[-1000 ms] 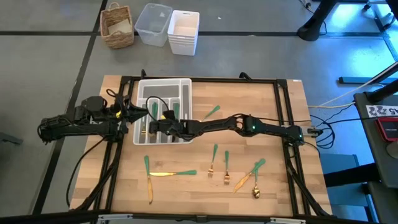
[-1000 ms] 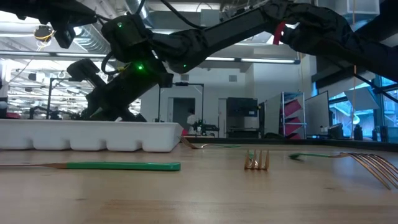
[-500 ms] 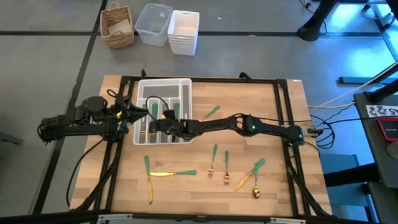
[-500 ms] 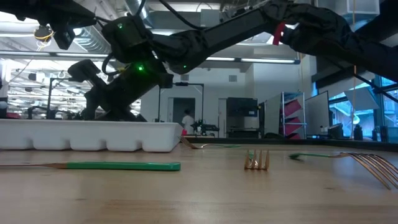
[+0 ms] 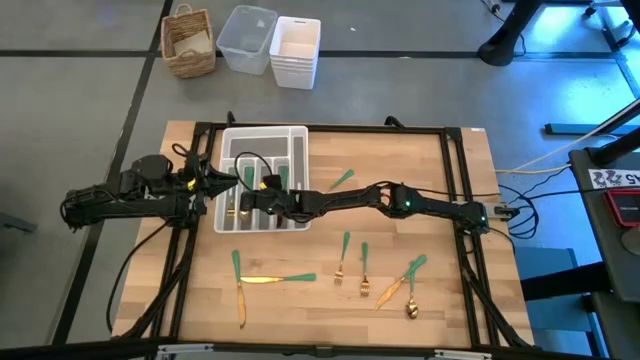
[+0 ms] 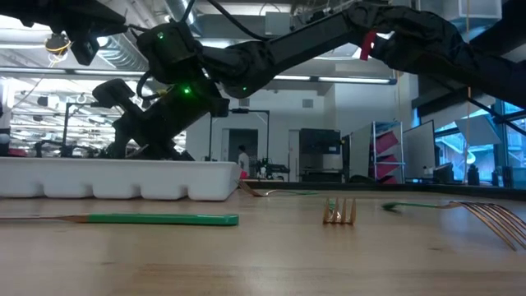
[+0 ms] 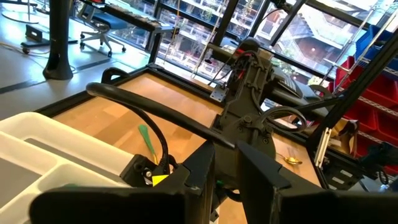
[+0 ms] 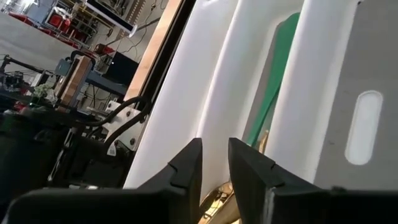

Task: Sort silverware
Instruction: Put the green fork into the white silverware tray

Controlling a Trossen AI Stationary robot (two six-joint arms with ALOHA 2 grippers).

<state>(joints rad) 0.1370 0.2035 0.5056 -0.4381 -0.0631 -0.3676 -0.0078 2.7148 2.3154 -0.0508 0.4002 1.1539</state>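
The white tray [image 5: 262, 150] lies near the table's far-left corner with green-handled silverware in it [image 5: 283, 178], also seen in the right wrist view [image 8: 273, 81]. More gold-and-green pieces lie loose on the wood: two knives [image 5: 240, 290] [image 5: 278, 279], forks [image 5: 343, 256] [image 5: 364, 268], a cluster with a spoon [image 5: 405, 285], and one piece beside the tray [image 5: 341, 180]. My right gripper [image 5: 250, 198] [image 8: 215, 149] hovers over the tray's near-left compartments, fingers close together and holding nothing. My left gripper [image 5: 222, 180] [image 7: 226, 152] waits at the tray's left edge, slightly open.
A wicker basket [image 5: 189, 42], a clear bin [image 5: 247, 38] and stacked white containers [image 5: 295, 50] stand on the floor beyond the far edge. Black frame rails [image 5: 455, 190] run along the table's sides. In the low view a green handle [image 6: 160, 219] and fork tines [image 6: 339, 212] lie near.
My right gripper has drawn back slightly toward the table's right while staying over the tray. The silverware and the left arm have kept still.
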